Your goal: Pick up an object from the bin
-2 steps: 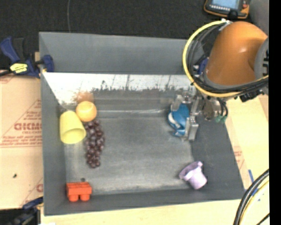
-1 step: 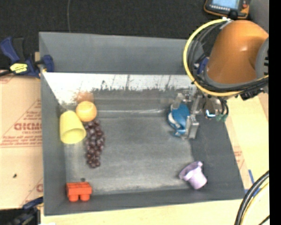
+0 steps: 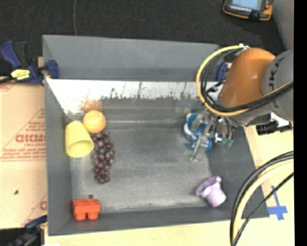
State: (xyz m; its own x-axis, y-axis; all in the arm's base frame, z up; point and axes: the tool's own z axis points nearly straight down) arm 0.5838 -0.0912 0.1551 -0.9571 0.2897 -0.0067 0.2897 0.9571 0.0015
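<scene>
From where I stand, the nearest thing in the grey metal bin (image 3: 127,55) is an orange toy block (image 3: 85,209) in the near left corner. Along the same near wall, towards the right, a small lilac cup (image 3: 211,191) lies tipped over; which way its mouth faces I cannot make out. Farther in on the left, a bunch of dark purple grapes (image 3: 102,156) stretches with its long axis running from near to far. Its far end touches a yellow-orange round fruit (image 3: 94,121), and a yellow cup (image 3: 78,139) lies just beside both, wider end towards me. Over on the right side of the bin, about midway between the near and far walls, the gripper (image 3: 198,146) is down low over a blue thing with white patches (image 3: 189,129). The gripper's metal parts cover most of this thing, so only rounded blue edges show on its left and near sides. I cannot tell its kind, its long axis or which way it points. Whether the gripper is open or closed, or has the blue thing in its grasp, I cannot tell either. Above it, the wrist's orange cover (image 3: 245,76) and looped cables (image 3: 207,83) hide the bin's far right corner.
</scene>
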